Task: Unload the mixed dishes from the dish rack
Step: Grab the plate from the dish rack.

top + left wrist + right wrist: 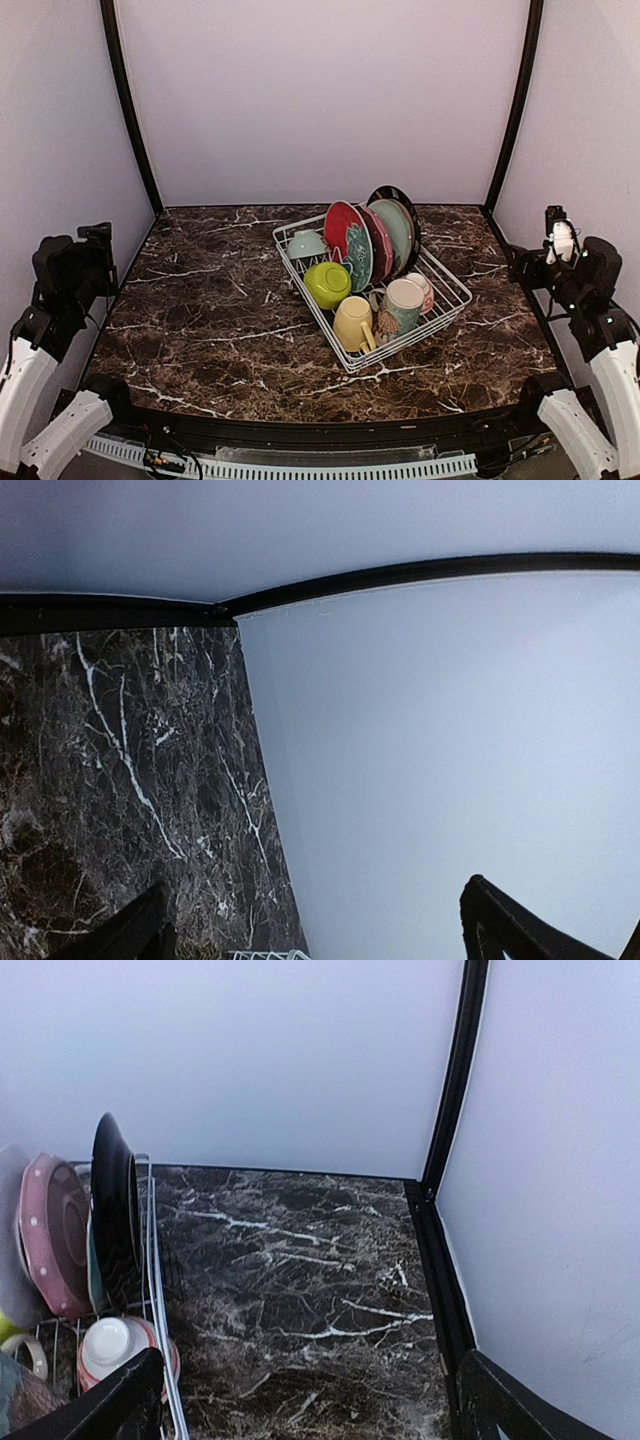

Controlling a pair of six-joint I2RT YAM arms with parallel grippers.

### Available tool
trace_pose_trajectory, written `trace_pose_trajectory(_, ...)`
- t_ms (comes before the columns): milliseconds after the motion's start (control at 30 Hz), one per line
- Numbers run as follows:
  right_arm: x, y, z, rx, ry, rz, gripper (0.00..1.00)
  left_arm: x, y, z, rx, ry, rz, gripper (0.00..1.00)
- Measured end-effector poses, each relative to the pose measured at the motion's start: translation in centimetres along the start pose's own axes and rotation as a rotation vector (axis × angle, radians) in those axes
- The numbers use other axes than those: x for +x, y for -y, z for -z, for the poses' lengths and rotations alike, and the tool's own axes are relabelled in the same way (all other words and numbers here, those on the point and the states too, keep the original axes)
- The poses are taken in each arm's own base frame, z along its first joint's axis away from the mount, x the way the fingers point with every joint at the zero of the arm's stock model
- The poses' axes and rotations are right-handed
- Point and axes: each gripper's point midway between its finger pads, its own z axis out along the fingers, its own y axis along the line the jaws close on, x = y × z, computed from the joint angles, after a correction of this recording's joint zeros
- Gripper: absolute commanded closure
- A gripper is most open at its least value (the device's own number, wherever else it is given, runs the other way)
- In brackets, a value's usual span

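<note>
The white wire dish rack (455, 297) stands right of the table's centre. Upright in it are a red plate (343, 232), a pink dotted plate (379, 242), a pale green plate (394, 230) and a dark plate (402, 199). A teal bowl (306, 243), a lime bowl (327, 284), a yellow mug (352, 323), a cream patterned mug (402, 305) and a red-patterned bowl (423, 288) lie in front. My left gripper (97, 238) is open and empty at the far left edge. My right gripper (558, 228) is open and empty at the far right edge. Both are well away from the rack.
The right wrist view shows the rack's rim (154, 1250), the dark plate (112, 1200), the pink dotted plate (55, 1230) and the red-patterned bowl (110, 1345) at its left. The table is dark marble (200, 300), with white walls on three sides.
</note>
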Motion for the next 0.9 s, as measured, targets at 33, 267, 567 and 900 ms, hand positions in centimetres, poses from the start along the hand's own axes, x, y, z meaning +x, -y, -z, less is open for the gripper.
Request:
trace_pose_trajectory(33, -1.2, 0.3, 0.0, 0.012, -0.005, -0.013, 0.01, 0.3, 1.0, -0.2, 0.003, -0.017, -0.045, 0.02)
trace_pose_trajectory(267, -7.6, 2.6, -0.5, 0.099, -0.053, -0.115, 0.01, 3.0, 6.9, -2.0, 0.039, -0.150, -0.422, 0.01)
trace_pose_trajectory(567, -9.4, 3.6, -2.4, 0.135, -0.196, -0.278, 0.01, 7.0, 8.9, -4.5, 0.071, -0.333, -0.806, 0.01)
trace_pose_trajectory(900, -8.3, -0.5, -4.6, -0.063, -0.365, -0.322, 0.01, 11.8, 6.6, -4.7, 0.144, -0.610, -1.002, 0.01)
